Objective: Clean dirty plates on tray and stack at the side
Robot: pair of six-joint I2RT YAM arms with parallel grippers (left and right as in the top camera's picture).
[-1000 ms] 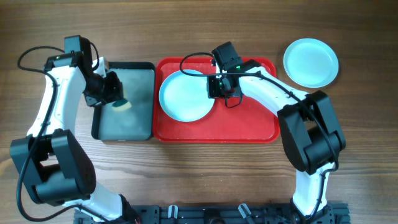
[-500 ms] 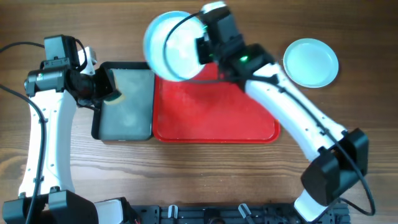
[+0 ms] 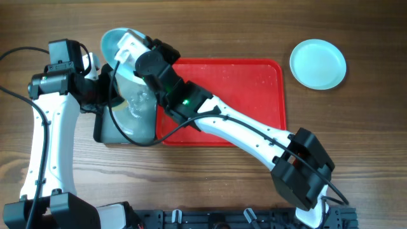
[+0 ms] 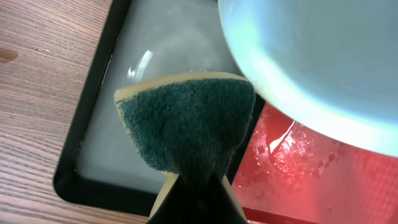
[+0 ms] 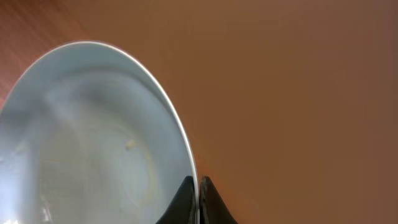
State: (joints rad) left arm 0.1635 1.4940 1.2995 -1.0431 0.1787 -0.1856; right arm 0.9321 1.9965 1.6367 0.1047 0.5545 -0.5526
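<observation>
My right gripper (image 3: 135,52) is shut on the rim of a pale turquoise plate (image 3: 113,41) and holds it tilted above the back of the black tray (image 3: 125,141). In the right wrist view the jaws (image 5: 199,186) pinch the plate's edge (image 5: 93,137), and a faint smear shows inside the plate. My left gripper (image 3: 108,90) is shut on a green-faced yellow sponge (image 4: 186,121) just below the plate (image 4: 311,56). The red tray (image 3: 254,121) holds no plates. A second turquoise plate (image 3: 318,63) lies on the table at the right.
The black tray's grey inside (image 4: 124,118) looks wet. It stands against the red tray's left rim (image 4: 298,180). My right arm (image 3: 235,127) stretches diagonally across the red tray. Bare wooden table lies all around.
My right arm has carried the plate left, from the red tray's left half to over the black tray, next to the sponge. The left gripper has moved up.
</observation>
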